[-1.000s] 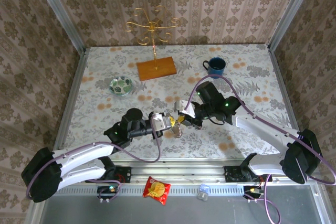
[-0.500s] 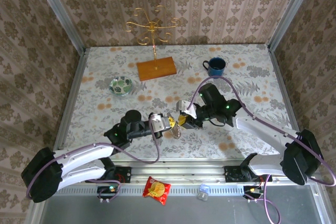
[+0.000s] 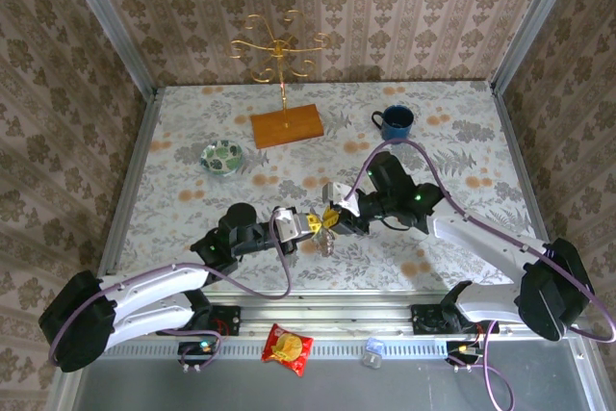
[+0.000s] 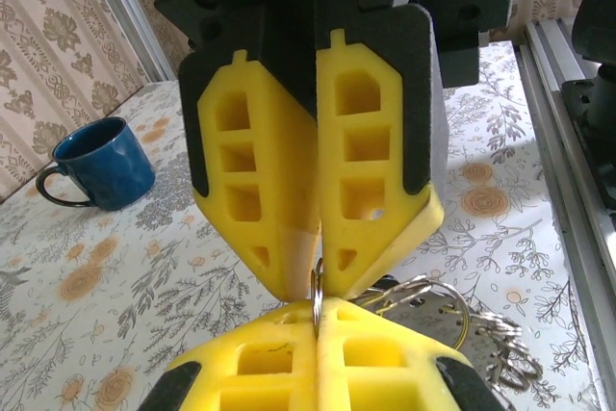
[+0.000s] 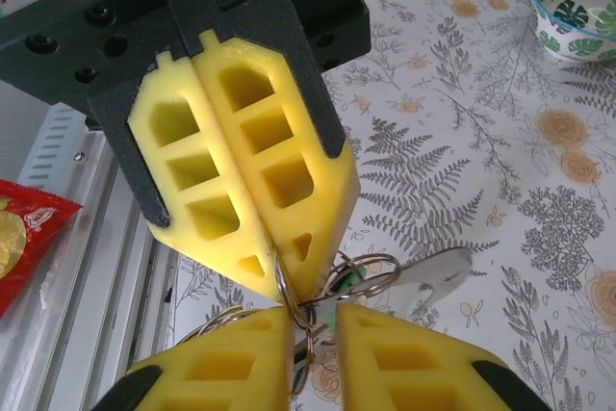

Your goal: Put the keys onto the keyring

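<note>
containers: 1 blue mug (image 3: 396, 121), 1 leaf-patterned bowl (image 3: 222, 156), contents of both not discernible | keyring (image 4: 316, 288): thin wire loops, over counter (image 3: 462, 156) front centre, between the two arms | left fingers (image 4: 260, 363): closed on keyring | right fingers (image 5: 404, 358): slightly open at same keyring, tip to tip with left | keys: 1 silver key (image 5: 438, 271) made out, just beside loops

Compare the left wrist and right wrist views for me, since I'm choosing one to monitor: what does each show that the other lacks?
Left wrist, not right wrist: the blue mug. Right wrist, not left wrist: the green patterned bowl and red snack packet. Both: the left gripper and right gripper meeting tip to tip, only the left jaws shut on a thin keyring, more rings bunched beside it.
</note>
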Tool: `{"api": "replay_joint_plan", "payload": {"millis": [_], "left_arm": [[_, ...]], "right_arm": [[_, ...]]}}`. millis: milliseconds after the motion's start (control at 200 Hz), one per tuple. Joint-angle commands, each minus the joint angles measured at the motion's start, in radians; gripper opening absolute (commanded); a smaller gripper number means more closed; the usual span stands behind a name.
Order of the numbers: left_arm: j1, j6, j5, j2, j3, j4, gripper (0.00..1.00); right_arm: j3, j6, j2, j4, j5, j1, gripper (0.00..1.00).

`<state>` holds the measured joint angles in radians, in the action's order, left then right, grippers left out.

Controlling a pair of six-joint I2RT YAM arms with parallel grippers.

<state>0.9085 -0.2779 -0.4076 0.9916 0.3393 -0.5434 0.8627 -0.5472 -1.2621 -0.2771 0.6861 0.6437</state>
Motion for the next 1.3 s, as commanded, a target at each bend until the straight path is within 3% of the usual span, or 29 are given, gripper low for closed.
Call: {"api": "replay_joint_plan", "payload": {"millis": [0,50,105,205,290,550,655,775,895,965,1070,1170,1290], "left_arm": [[-0.001,0.029,-0.042,-0.014,-0.005,-0.078,0.0],[-0.002,0.029,-0.038,-0.01,-0.003,-0.078,0.0],[-0.001,0.032,-0.022,-0.011,-0.003,-0.076,0.0],[-0.002,0.024,0.017,-0.02,0.003,-0.045,0.15],[0.0,-0.008,0.049,-0.031,0.034,0.048,0.17],[0.009,-0.067,0.057,-0.016,0.108,0.209,0.12],[0.012,-0.07,0.047,-0.003,0.115,0.211,0.12],[0.011,-0.081,0.037,0.005,0.128,0.23,0.0],[0.012,-0.084,0.032,0.0,0.122,0.222,0.0],[0.01,-0.081,0.036,-0.007,0.112,0.21,0.0],[0.01,-0.076,0.036,-0.01,0.099,0.189,0.0],[0.01,-0.075,0.034,-0.008,0.098,0.182,0.0],[0.01,-0.076,0.035,-0.011,0.096,0.183,0.0]], "right_arm": [[-0.001,-0.002,-0.019,0.039,0.042,-0.006,0.09],[0.006,-0.006,-0.02,0.039,0.046,-0.006,0.0],[0.019,-0.015,-0.017,0.02,0.044,-0.006,0.0],[0.048,-0.052,-0.013,-0.044,0.02,-0.003,0.0],[0.076,-0.093,-0.013,-0.113,-0.012,0.005,0.0],[0.182,-0.179,-0.052,-0.283,-0.115,0.067,0.0],[0.215,-0.195,-0.068,-0.308,-0.152,0.094,0.0],[0.232,-0.187,-0.071,-0.308,-0.155,0.102,0.0],[0.211,-0.156,-0.058,-0.284,-0.167,0.095,0.0],[0.185,-0.124,-0.047,-0.268,-0.171,0.078,0.15],[0.142,-0.097,-0.029,-0.265,-0.179,0.059,0.25],[0.123,-0.084,-0.021,-0.265,-0.183,0.054,0.24],[0.121,-0.078,-0.012,-0.264,-0.19,0.053,0.15]]}}
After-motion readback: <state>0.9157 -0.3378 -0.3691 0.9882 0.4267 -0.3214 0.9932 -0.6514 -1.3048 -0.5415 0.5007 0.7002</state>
